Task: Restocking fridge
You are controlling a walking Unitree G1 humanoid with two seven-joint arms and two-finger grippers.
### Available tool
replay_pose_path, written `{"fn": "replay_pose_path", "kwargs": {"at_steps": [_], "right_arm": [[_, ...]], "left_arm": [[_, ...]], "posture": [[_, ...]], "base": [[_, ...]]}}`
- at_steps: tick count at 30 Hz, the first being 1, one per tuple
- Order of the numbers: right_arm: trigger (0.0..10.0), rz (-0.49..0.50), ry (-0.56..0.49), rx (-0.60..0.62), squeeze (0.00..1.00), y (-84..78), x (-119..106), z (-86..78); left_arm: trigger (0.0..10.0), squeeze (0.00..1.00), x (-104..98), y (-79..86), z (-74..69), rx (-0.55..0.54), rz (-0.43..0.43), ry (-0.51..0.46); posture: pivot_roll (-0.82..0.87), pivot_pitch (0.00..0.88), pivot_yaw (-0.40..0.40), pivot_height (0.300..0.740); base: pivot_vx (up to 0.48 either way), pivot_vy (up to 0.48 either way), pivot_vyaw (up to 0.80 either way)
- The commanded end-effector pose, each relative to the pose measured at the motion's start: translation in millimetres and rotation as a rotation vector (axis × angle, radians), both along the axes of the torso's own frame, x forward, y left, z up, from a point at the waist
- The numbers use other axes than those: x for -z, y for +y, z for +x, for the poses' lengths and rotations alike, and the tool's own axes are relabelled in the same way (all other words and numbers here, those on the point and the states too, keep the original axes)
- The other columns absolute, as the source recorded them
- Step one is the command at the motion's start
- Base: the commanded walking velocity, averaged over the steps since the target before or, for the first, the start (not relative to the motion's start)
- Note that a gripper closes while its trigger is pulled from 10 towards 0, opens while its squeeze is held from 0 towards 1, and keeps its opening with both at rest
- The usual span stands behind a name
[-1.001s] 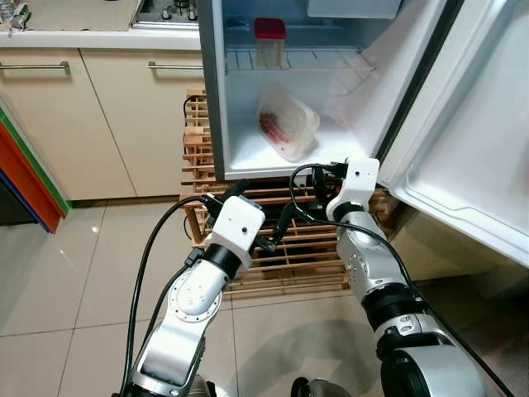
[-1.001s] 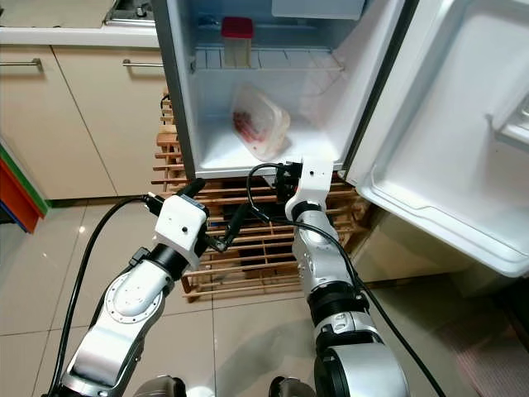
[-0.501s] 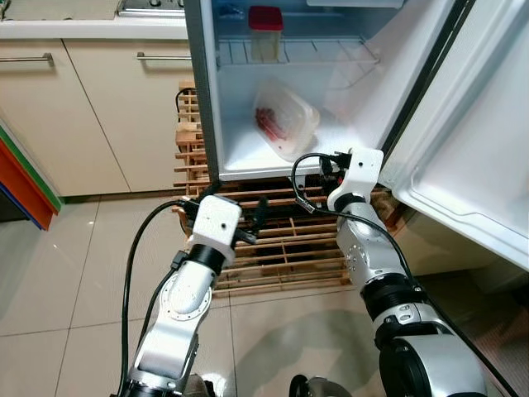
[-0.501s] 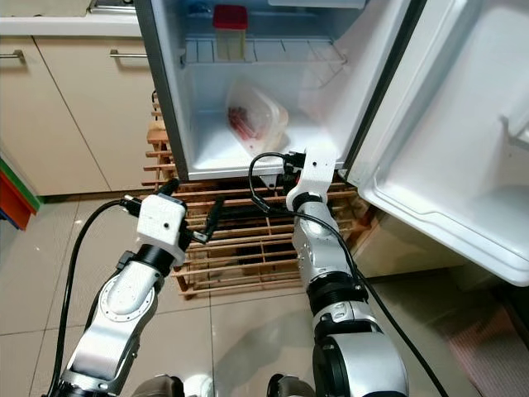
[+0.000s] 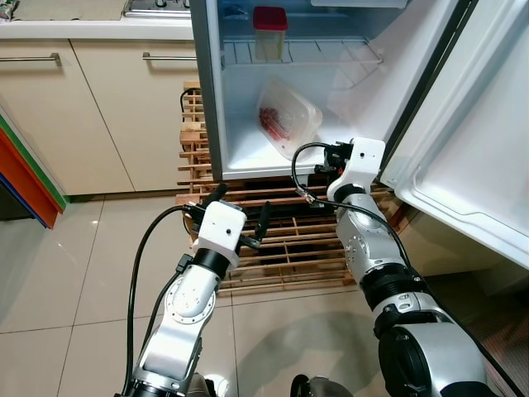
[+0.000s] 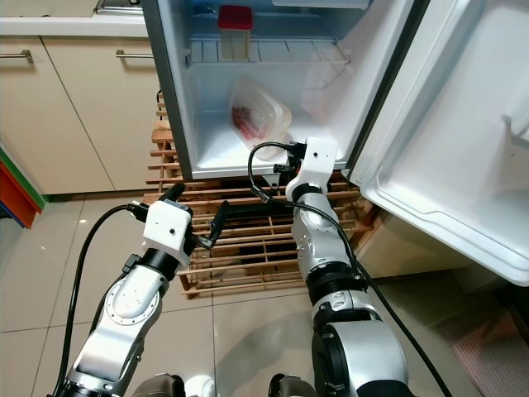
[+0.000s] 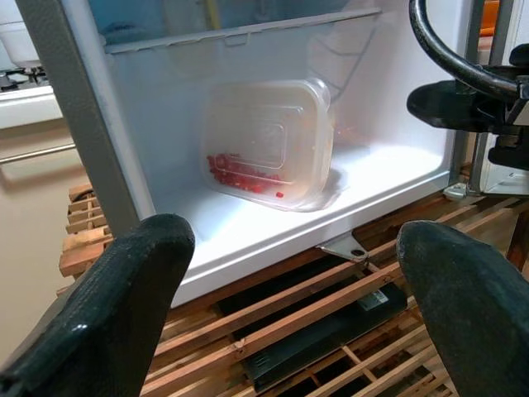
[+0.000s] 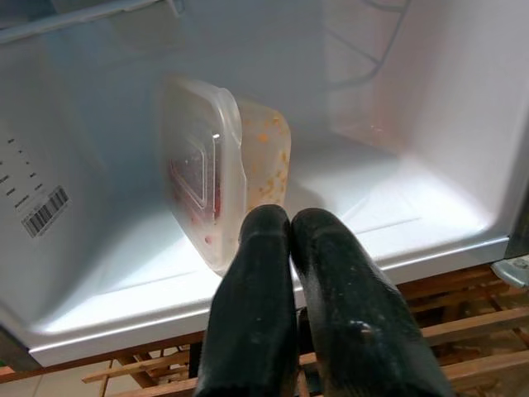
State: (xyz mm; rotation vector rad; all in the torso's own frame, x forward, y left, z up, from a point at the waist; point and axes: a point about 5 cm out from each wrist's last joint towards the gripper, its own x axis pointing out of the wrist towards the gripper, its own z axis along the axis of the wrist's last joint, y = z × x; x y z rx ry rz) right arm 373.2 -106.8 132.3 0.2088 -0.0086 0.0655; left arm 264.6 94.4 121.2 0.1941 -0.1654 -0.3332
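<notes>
Kitchen scene: tiled floor, cream cabinets on the robot's left, small fridge standing on a wooden slatted pallet, door swung wide to the robot's right.

Stock already inside: clear plastic container with red contents, tipped on its edge on the fridge floor; red-lidded jar upright on the wire shelf above it.

Left gripper hovers low in front of the pallet, fingers spread wide, nothing between them. Right gripper sits at the front lip of the fridge floor, just short of the container, fingers pressed together and empty.

Judgement: two items are in, so placement looks done or nearly so. Neither arm carries anything, and no further stock is visible in front of the robot. What's left: possibly righting the tipped container, then shutting the door, which needs the right arm clear of the opening first.
</notes>
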Motion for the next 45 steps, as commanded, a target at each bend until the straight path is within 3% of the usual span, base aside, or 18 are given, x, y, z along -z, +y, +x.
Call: {"fn": "replay_pose_path", "kwargs": {"at_steps": [1,7,21,29,30,32,39,41,45], "right_arm": [[0.0,0.0,-0.015,0.008,0.0,-2.7,-3,1.8],[0.0,0.003,-0.008,-0.009,0.0,2.6,-2,1.9],[0.0,0.001,-0.003,-0.03,0.0,4.1,-2,3.6],[0.0,-0.015,-0.028,-0.084,0.0,13.5,-7,3.0],[9.5,-0.032,-0.06,-0.109,0.0,17.2,-14,1.8],[10.0,-0.044,-0.089,-0.122,0.0,19.2,-21,-0.7],[10.0,-0.09,-0.086,-0.129,0.0,20.5,-20,-18.1],[10.0,-0.111,-0.046,-0.096,0.0,13.3,-9,-18.8],[10.0,-0.132,-0.027,-0.076,0.0,6.0,-11,-20.4]], "left_arm": [[10.0,0.0,-5,-4.4,-0.7,0.025,0.004,-0.012],[10.0,0.0,-14,-12.7,-4.0,0.095,-0.007,-0.055],[10.0,0.0,-13,-18.4,-5.2,0.142,-0.019,-0.052],[10.0,0.0,-15,-21.3,-6.4,0.153,-0.056,-0.038],[10.0,0.0,-16,-20.9,-6.6,0.143,-0.065,-0.043],[10.0,0.0,-17,-20.7,-6.5,0.137,-0.068,-0.048],[10.0,0.0,-19,-20.8,-6.4,0.134,-0.068,-0.056],[10.0,0.0,-18,-21.9,-6.0,0.138,-0.069,-0.052],[10.0,0.0,-19,-22.4,-5.7,0.139,-0.071,-0.051]], "posture": [[0.12,0.104,-0.036,0.74],[0.12,0.094,-0.034,0.74],[0.12,0.085,-0.037,0.74],[0.13,0.092,-0.038,0.74],[0.13,0.094,-0.044,0.74],[0.14,0.099,-0.049,0.74],[0.12,0.104,-0.047,0.74],[0.11,0.104,-0.044,0.74],[0.12,0.103,-0.044,0.74]], "base": [[0.0,0.0,0.0],[0.342,0.0,0.0],[0.451,0.0,0.0],[0.452,0.0,0.0],[0.424,0.0,0.0],[0.212,0.0,0.0],[0.0,0.0,0.0],[0.0,0.0,0.0],[0.0,0.0,0.0]]}}
